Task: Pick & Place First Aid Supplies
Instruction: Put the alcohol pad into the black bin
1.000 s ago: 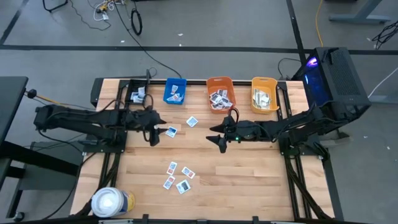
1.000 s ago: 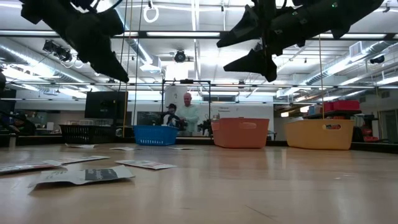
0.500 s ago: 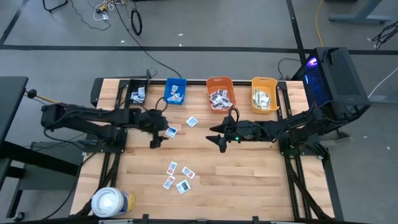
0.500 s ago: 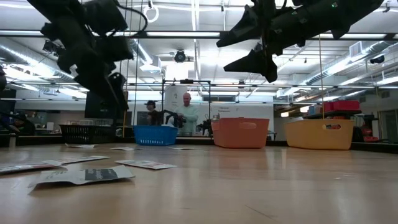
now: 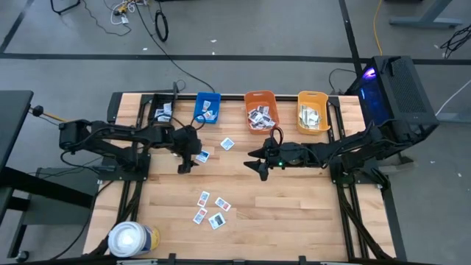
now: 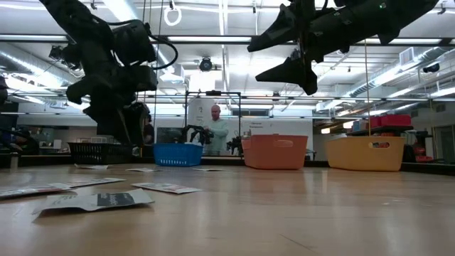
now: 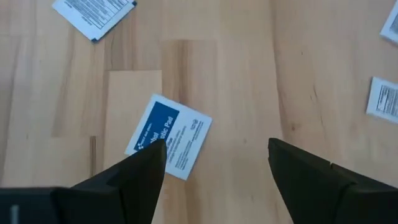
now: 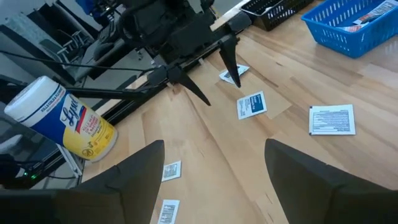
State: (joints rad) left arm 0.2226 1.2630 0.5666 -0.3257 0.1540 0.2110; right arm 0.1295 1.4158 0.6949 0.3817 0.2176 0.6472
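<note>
Small white packets with blue or red print lie flat on the wooden table. One with a blue panel [image 7: 169,144] lies just ahead of my left gripper [image 7: 214,165], which is open, points down and hovers low over it [image 5: 202,155] without touching. Another packet [image 5: 227,143] lies to its right, and several more [image 5: 210,210] lie nearer the front edge. My left gripper also shows in the low view [image 6: 134,142], close above the table. My right gripper [image 5: 259,163] is open and empty, held high over the table's middle [image 6: 298,71].
Along the far edge stand a black bin [image 5: 162,110], a blue bin [image 5: 207,107], an orange bin [image 5: 260,109] and a yellow bin [image 5: 313,110], each holding packets. A white-lidded tub of wipes with a blue and yellow label [image 5: 132,239] stands at the front left corner. People show in the room beyond.
My left gripper has come down from high above the table to just over the blue-panel packet. The packets have stayed where they were.
</note>
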